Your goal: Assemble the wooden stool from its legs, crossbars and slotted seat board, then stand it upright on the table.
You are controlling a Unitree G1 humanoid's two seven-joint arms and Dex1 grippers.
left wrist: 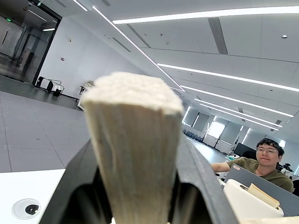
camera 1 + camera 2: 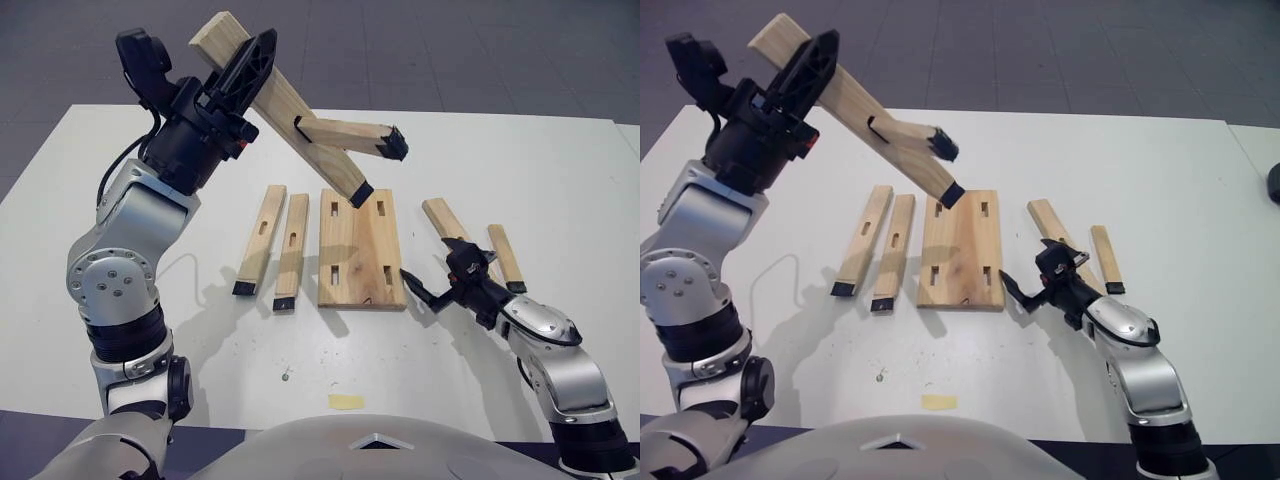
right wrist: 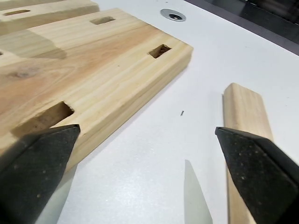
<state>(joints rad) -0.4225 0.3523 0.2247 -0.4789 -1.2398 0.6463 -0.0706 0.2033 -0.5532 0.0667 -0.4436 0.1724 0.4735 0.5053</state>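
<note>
Our left gripper (image 2: 245, 70) clamps a leg (image 2: 310, 135), crossbar (image 2: 345, 132) fitted, aloft at the board's (image 2: 360, 255) 12 o'clock, probably for slotting in. Our right gripper (image 2: 430, 265), spread wide, hovers at 4 o'clock, probably for the spare leg (image 2: 440, 215).

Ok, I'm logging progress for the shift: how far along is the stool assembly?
Done: one crossbar is slotted into one leg. In hand: the left gripper holds that leg raised over the seat board; the right gripper is open, low beside the board. Left: two slotted legs lie left of the board, two more pieces right of it, all four seat slots empty, nothing upright.
</note>
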